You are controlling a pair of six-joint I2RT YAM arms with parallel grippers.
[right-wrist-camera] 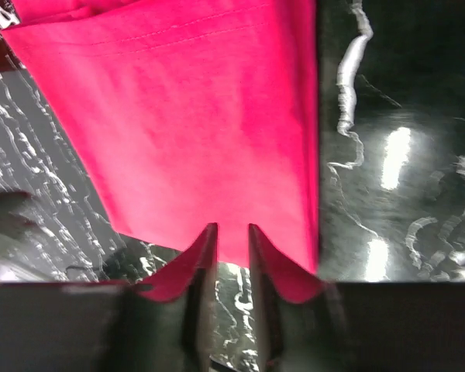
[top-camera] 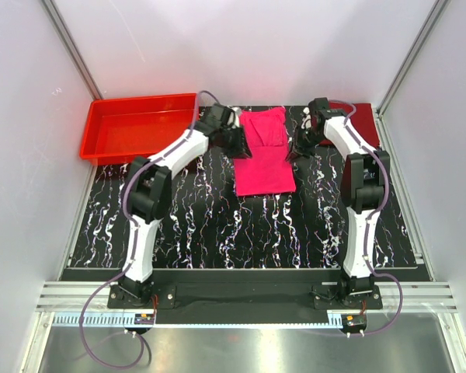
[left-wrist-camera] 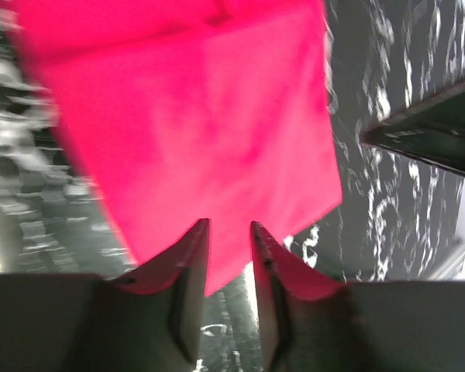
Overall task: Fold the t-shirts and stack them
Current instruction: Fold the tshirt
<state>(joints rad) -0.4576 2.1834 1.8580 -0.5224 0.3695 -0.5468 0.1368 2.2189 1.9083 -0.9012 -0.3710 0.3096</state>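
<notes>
From above, you are seeing the magenta t-shirt (top-camera: 264, 152) lying at twelve o'clock on the marbled table (top-camera: 217, 225), red tray (top-camera: 137, 125) at ten, maroon t-shirt (top-camera: 364, 124) at two.

Left wrist: your left gripper (left-wrist-camera: 229, 232) is hovering over the shirt, fingers nearly together.

Right wrist: your right gripper (right-wrist-camera: 231, 235) is hovering over it likewise.

Red plastic tray (top-camera: 140, 124) sitting at far left, overhanging the mat's far-left corner, nothing showing inside. Black mat with white marbling (top-camera: 241, 225) covering the table. White enclosure walls (top-camera: 241, 47) standing around. Aluminium rail (top-camera: 241, 297) running along near edge.
</notes>
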